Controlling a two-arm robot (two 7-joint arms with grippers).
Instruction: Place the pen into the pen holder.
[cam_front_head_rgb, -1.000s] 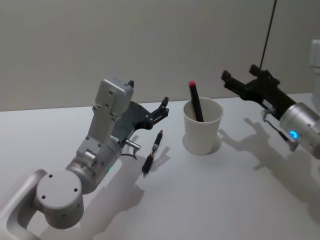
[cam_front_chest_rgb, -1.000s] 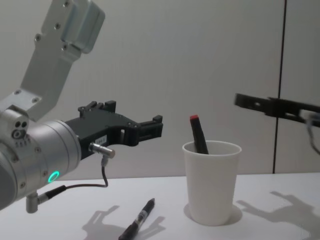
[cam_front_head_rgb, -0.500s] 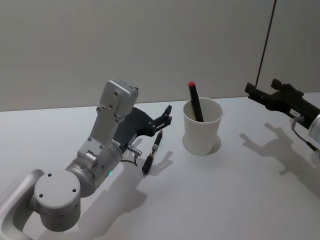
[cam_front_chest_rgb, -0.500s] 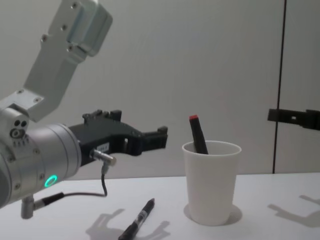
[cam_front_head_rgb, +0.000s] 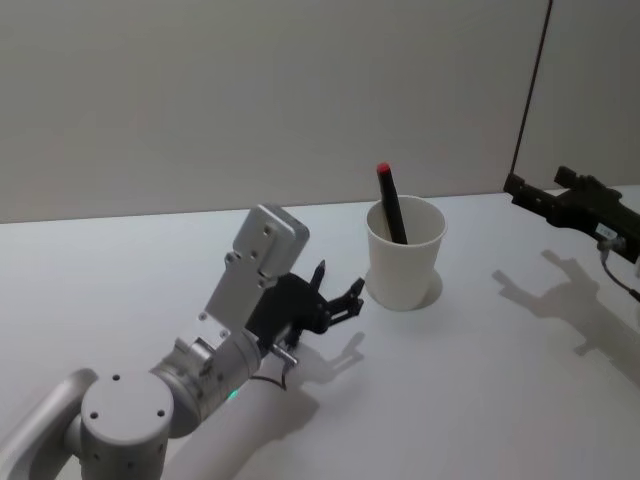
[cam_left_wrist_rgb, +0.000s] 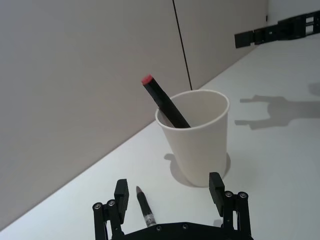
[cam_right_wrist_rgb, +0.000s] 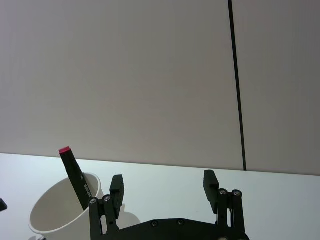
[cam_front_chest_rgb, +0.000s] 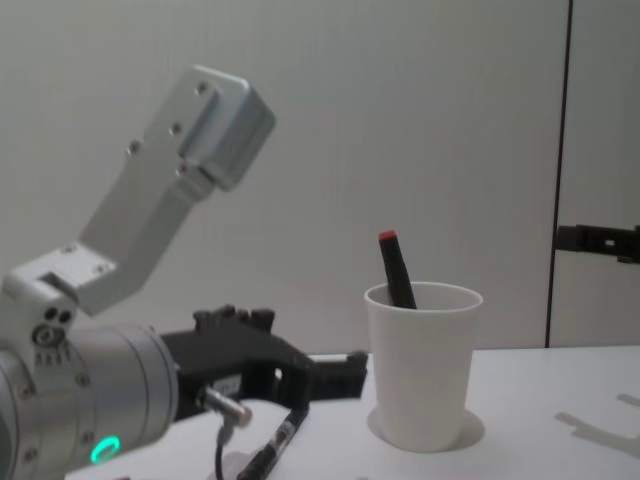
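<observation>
Right, in the head view your left gripper (cam_front_head_rgb: 336, 288) sits low over the table (cam_front_head_rgb: 460, 400), just to the left of the pen holder (cam_front_head_rgb: 404, 262), which is white and tapered, with a black, red-capped marker (cam_front_head_rgb: 391, 205) leaning inside it. Your right gripper (cam_front_head_rgb: 533, 190) hangs well off to the right, above the table. From the left wrist view you can see the left gripper's fingers spread wide. The pen (cam_left_wrist_rgb: 145, 212) lies flat on the table between them, closer to one finger than the other — whether it touches that finger you cannot tell. The pen holder stands upright just beyond. The right wrist view shows the right gripper's fingers spread apart in open air, with the pen holder farther off. In the chest view the pen lies on the table just under the left gripper's black fingers, near the pen holder's base — outside it.
</observation>
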